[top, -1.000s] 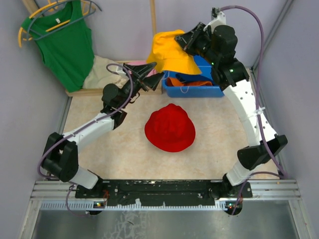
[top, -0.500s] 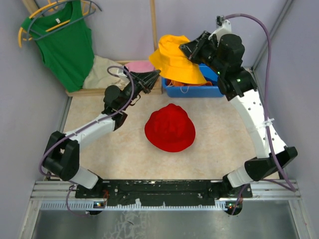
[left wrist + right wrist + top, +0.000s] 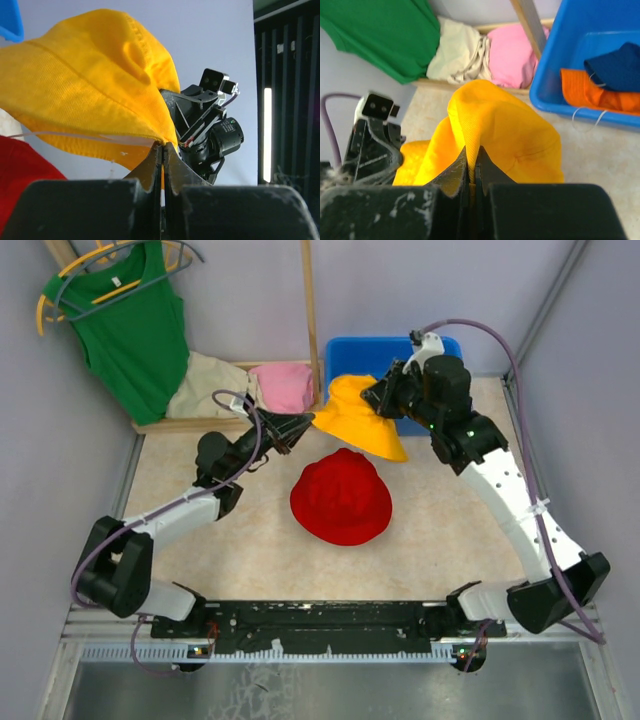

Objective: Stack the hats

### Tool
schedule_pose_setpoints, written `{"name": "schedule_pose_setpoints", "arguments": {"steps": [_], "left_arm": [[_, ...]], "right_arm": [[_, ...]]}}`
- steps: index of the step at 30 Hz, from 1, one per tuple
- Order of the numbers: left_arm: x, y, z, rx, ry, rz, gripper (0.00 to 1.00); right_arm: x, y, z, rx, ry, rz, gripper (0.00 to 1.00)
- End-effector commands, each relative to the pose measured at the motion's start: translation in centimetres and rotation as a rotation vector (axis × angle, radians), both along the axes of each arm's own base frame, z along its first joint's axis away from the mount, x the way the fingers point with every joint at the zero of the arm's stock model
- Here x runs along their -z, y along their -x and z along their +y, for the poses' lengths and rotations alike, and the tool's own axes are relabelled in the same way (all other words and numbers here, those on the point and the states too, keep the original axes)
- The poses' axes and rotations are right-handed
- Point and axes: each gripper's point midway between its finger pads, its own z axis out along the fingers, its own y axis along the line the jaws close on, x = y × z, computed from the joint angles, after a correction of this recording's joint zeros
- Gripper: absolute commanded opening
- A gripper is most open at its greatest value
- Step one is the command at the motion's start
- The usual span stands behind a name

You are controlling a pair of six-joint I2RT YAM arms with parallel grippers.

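A yellow-orange hat [image 3: 362, 420] hangs in the air just behind the red hat [image 3: 340, 496], which lies flat on the table. My right gripper [image 3: 380, 396] is shut on a fold of the yellow hat's [image 3: 520, 130] crown side. My left gripper [image 3: 308, 422] is shut on the edge of its brim [image 3: 90, 85] from the left. The pinch shows at the left gripper's [image 3: 163, 145] tips and the right gripper's [image 3: 472, 152] tips. An orange hat [image 3: 590, 95] and a navy hat [image 3: 615, 65] lie in the blue bin [image 3: 560, 60].
The blue bin [image 3: 360, 352] stands at the back, right of a wooden post. Pink [image 3: 282, 386] and beige [image 3: 205, 386] folded clothes lie at the back left. A green tank top [image 3: 130, 325] hangs on a hanger. Grey walls close in on both sides.
The right arm has brought the yellow hat down and forward from over the bin towards the red hat. The left gripper has shut on the hat's brim.
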Motion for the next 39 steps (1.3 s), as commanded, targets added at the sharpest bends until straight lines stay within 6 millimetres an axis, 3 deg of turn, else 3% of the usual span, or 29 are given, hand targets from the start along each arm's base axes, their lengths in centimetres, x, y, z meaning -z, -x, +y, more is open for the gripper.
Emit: {"name": "schedule_pose_setpoints", "arguments": {"steps": [1,7,14,21,27,29,32,34,39], "left_arm": [[-0.6,3.1,-0.5,0.120,-0.026,-0.117,0.00],[2.3,5.9,0.4,0.161,-0.065,-0.109,0.00],[5.7,8.9,1.9,0.213,-0.088,-0.101,0.00],[8.8,10.0,4.1,0.202,-0.145,-0.088,0.00],[9.3,10.7,3.8,0.279,-0.189,-0.190,0.00],[9.4,11.2,3.6,0.317,-0.183,-0.217,0.00],[10.5,11.7,3.7,0.344,-0.182,-0.227,0.00],[11.7,12.2,3.8,0.357,-0.193,-0.220,0.00],[13.8,13.0,4.0,0.389,-0.182,-0.193,0.00]], "right_arm": [[-1.4,3.0,1.2,-0.060,0.065,-0.113,0.00],[1.5,5.9,2.8,-0.114,0.149,-0.106,0.00],[3.9,8.0,2.3,-0.140,0.215,-0.093,0.00],[6.0,9.7,2.5,-0.195,0.255,-0.065,0.02],[7.6,10.6,2.9,-0.219,0.243,-0.025,0.06],[7.8,11.0,3.0,-0.234,0.235,-0.021,0.14],[7.5,11.3,2.4,-0.214,0.212,-0.031,0.52],[6.8,11.3,1.8,-0.178,0.198,-0.049,0.66],[4.8,10.5,0.4,-0.085,0.183,-0.069,0.78]]}}
